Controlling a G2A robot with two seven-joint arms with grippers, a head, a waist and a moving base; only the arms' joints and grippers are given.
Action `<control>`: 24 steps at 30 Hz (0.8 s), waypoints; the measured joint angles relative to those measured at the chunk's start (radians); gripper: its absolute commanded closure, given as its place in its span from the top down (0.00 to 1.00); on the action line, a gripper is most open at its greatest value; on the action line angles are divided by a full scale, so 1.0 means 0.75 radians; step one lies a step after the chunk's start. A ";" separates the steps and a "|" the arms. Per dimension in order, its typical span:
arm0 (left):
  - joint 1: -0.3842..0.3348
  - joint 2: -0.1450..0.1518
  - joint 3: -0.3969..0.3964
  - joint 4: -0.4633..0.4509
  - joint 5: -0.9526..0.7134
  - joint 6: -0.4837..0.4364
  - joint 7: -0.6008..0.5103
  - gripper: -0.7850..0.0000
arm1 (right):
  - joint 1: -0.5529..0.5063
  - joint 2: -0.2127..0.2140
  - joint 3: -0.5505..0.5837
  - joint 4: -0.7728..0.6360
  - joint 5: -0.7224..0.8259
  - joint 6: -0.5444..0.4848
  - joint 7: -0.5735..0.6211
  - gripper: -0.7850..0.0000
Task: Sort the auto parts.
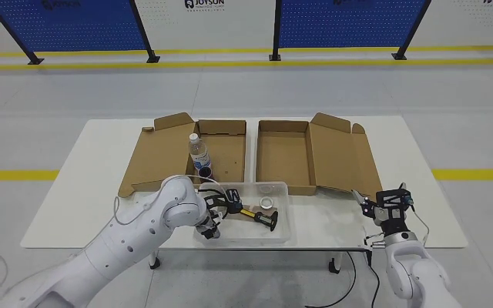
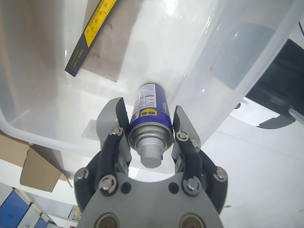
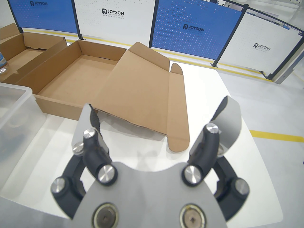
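Blue spray can (image 2: 150,115) is clamped in the left gripper (image 2: 149,106) inside the clear bin (image 2: 166,36) — long axis along the gripper, cap wristward — with the spread-open right gripper (image 3: 158,103) well apart, lower right in the top view.

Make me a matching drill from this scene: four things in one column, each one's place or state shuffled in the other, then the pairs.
Things
1. can
2. bottle
3. caliper
4. right claw

Place or state
a. in a cardboard box
b. open, above the table
c. gripped by the left claw
d. lying loose in the bin

Pairs: 1-c, 2-a, 3-d, 4-b.
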 measured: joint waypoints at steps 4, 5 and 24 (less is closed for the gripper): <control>-0.001 -0.002 0.006 0.005 0.009 0.002 -0.007 0.38 | 0.000 0.000 0.000 0.000 0.000 0.000 0.000 1.00; -0.001 -0.003 0.007 0.005 0.009 0.002 -0.007 0.32 | 0.000 0.000 0.000 0.000 0.000 0.000 0.000 1.00; -0.002 0.004 -0.048 -0.066 0.041 0.019 0.035 0.00 | 0.000 0.000 0.000 0.000 0.000 0.000 0.000 1.00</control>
